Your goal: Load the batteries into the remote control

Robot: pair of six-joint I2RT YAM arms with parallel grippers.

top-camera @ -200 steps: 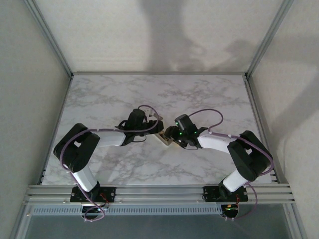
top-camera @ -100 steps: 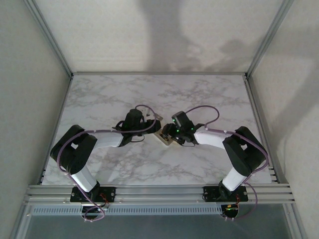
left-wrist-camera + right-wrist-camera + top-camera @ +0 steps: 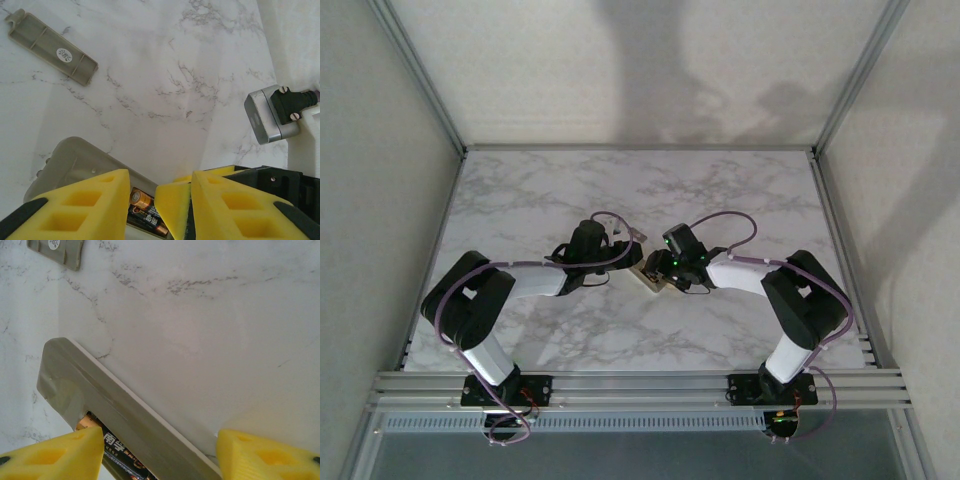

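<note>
Two batteries sit in the remote (image 3: 75,162) mid-tabletop (image 3: 175,60), between my left end effector's (image 3: 160,200) half-spread fingers; gripped or not, I cannot tell. My right end effector (image 3: 157,440) straddles the remote, clamping unclear. I'd press the cells flat gently, bracing the remote.

White, grey-veined marble tabletop (image 3: 570,340); on the tabletop a loose grey-tan cover (image 3: 51,46) with a round white sticker lies flat. Aluminium rails (image 3: 640,385) run along the tabletop's near edge; pale walls (image 3: 640,70) rise around the tabletop
</note>
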